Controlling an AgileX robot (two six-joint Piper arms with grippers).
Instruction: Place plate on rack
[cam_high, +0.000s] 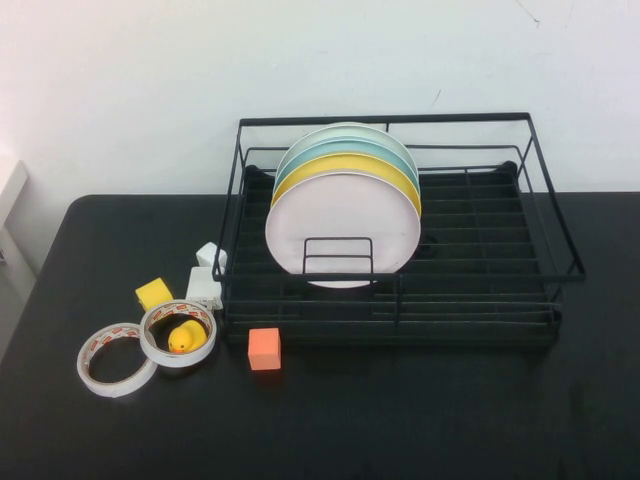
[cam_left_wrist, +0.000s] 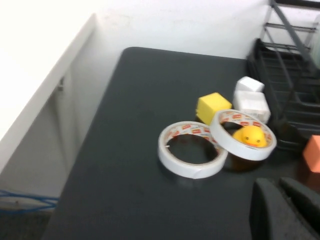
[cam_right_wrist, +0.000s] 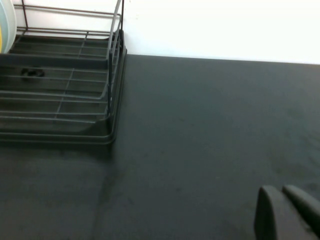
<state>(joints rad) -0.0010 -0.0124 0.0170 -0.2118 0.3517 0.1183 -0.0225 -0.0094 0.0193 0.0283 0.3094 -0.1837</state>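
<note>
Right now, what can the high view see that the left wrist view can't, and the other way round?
Only the high view shows the full row of plates standing in the rack: the pink plate in front, then a yellow plate and a teal plate. Neither tool shows there.

Only the left wrist view shows the left tool, fingers shut, well above the table beside the tape rolls. The right tool, also shut, appears only in the right wrist view, over bare table.

Both show the tape rolls, toy duck, yellow cube and orange cube.
</note>
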